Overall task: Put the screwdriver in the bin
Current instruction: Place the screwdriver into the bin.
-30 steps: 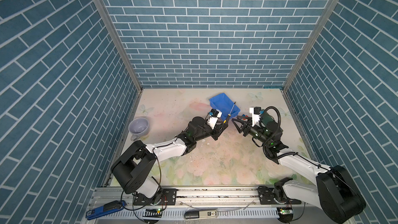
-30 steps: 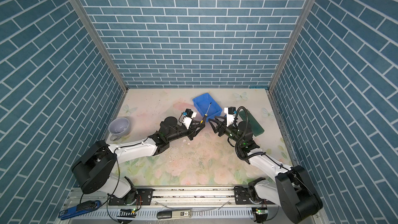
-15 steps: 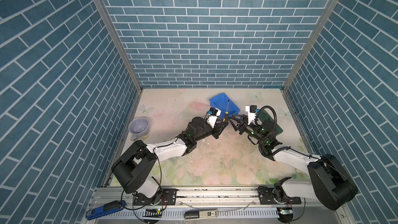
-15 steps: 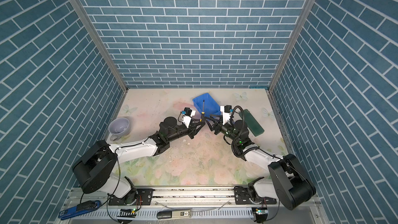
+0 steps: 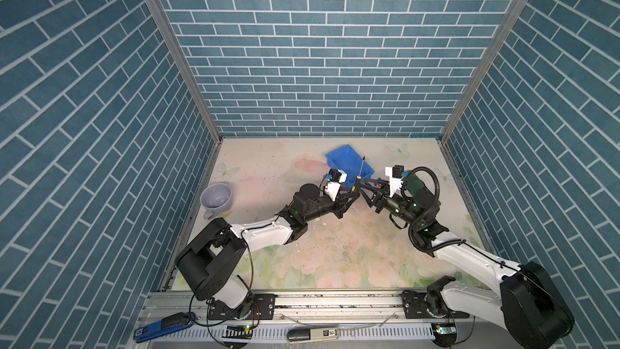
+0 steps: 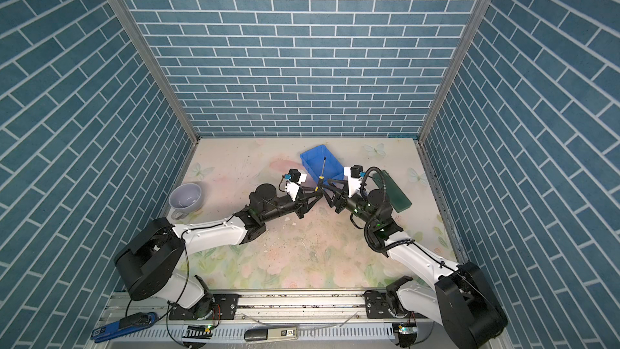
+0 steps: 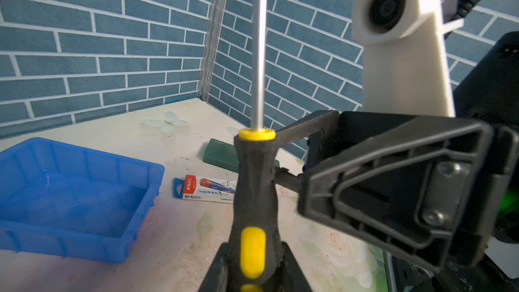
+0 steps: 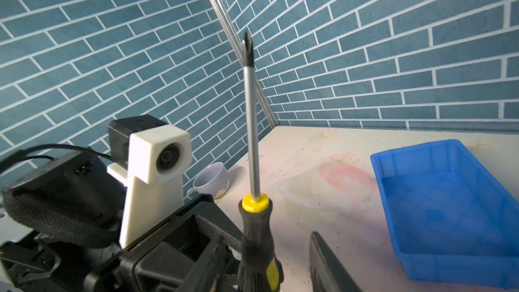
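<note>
- Where the two arms leave the near rail, both stretch forward and inward, low over the table; their wrists face each other near its middle.
- Left gripper: jaws pressed together on the lower part of the handle of the screwdriver; this one stands upright, silver shaft and dark tip pointing up.
- Right gripper: jaws apart, one on each side of the upper handle; in the right wrist view a gap shows between the handle and one finger, so the grip is not yet closed.
- Lavender mug stands at about the same depth, near the left wall; a dark green case lies beside the right arm.
- Bin lies just behind the grippers, on the table; the screwdriver is outside it, just in front of its near rim.
</note>
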You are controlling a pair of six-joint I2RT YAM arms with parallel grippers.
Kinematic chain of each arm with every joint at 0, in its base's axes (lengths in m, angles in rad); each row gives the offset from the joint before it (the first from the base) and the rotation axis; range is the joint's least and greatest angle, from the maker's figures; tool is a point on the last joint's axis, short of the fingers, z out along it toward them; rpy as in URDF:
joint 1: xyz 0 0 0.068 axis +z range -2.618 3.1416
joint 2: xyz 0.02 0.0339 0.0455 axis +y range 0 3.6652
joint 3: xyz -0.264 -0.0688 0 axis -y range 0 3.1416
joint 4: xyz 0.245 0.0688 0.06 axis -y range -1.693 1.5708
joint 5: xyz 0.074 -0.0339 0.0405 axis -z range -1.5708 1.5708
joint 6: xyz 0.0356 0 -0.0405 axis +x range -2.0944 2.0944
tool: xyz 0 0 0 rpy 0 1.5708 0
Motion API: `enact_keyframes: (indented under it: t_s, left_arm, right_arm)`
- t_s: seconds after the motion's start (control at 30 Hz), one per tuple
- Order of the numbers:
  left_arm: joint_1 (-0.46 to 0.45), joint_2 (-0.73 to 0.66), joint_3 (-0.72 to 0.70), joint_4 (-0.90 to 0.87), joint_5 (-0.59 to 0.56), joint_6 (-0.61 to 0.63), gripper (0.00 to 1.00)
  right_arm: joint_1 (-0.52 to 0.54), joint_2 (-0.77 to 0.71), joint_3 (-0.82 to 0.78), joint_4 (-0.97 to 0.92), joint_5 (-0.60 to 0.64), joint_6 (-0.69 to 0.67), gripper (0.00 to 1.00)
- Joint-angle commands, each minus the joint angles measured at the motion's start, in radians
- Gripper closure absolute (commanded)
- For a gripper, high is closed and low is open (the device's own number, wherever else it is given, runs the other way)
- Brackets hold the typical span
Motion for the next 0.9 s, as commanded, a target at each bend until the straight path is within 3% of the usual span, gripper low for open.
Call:
enact_keyframes:
  t_s: [0.0, 0.23, 0.43, 0.53, 0.77, 0.87]
  left_arm:
    - [-0.004, 0.006, -0.011, 0.052, 0.041, 0.013, 1.0]
    - [-0.004, -0.012, -0.023, 0.025, 0.046, 0.04, 1.0]
    - [-0.004, -0.012, -0.033, 0.036, 0.045, 0.039, 1.0]
    - [-0.004, -0.017, -0.034, 0.047, 0.037, 0.038, 0.84]
    - [0.0, -0.073, -0.127, 0.078, -0.012, 0.044, 0.25]
    - [0.009, -0.134, -0.174, 0.019, -0.036, 0.067, 0.15]
  right_arm:
    - [0.007, 0.038, 0.076, -0.041, -0.02, -0.039, 0.54]
    - [0.008, 0.089, 0.104, 0.008, -0.042, -0.001, 0.7]
    - [0.008, 0.103, 0.111, 0.037, -0.046, 0.029, 1.0]
    - [0.007, 0.104, 0.115, 0.029, -0.045, 0.026, 1.0]
    - [0.006, 0.088, 0.136, -0.077, 0.043, -0.022, 1.0]
    - [0.004, 0.087, 0.195, -0.253, 0.117, -0.104, 1.0]
